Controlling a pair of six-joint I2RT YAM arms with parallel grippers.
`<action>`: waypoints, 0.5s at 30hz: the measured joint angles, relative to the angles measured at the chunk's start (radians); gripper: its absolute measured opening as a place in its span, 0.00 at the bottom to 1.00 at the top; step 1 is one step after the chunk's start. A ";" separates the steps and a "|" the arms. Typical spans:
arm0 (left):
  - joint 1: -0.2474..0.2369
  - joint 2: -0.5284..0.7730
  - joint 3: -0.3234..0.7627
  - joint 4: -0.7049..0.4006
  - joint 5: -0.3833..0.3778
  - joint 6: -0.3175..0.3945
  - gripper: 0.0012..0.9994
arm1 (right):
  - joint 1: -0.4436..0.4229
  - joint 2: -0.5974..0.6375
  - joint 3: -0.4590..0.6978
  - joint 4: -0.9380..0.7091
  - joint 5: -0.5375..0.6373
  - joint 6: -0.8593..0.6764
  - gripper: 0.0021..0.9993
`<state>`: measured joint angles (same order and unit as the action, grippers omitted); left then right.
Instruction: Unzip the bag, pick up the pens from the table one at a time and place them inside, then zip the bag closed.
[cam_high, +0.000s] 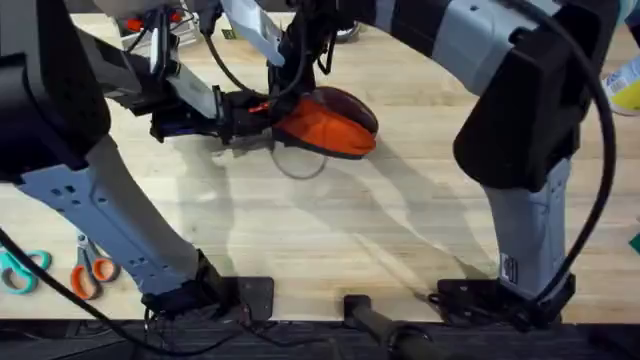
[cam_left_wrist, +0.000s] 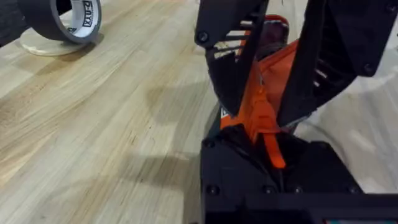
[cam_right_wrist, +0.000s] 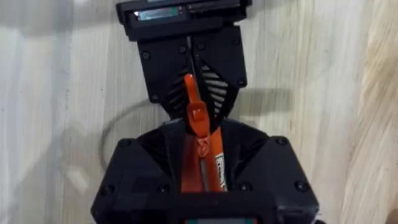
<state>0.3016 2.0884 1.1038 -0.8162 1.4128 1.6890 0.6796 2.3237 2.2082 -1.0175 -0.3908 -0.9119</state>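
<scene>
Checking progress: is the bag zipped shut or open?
Cannot tell: both pincers, left and right, cover the bag's zipper end; only the orange pull tab shows.

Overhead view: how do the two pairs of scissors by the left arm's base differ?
Colour: the teal-handled scissors have teal handle loops, while the orange-handled scissors have orange ones.
Place: the teal-handled scissors are cut off by the view's left edge. The orange-handled scissors lie partly hidden by the left arm, just to their right.
Shared: both lie flat on the table at its near left corner, apart from each other.
</scene>
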 joint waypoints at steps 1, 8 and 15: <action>0.000 0.000 0.000 0.000 0.000 0.000 0.04 | 0.000 0.000 0.000 -0.002 0.000 0.000 0.35; 0.000 0.000 0.000 0.000 0.000 0.000 0.04 | 0.001 0.000 0.000 -0.004 0.000 0.004 0.24; 0.000 0.000 0.000 0.000 0.000 0.000 0.04 | 0.001 0.000 0.000 -0.002 0.000 0.007 0.04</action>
<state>0.3016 2.0884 1.1038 -0.8162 1.4128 1.6890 0.6804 2.3238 2.2082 -1.0191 -0.3903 -0.9048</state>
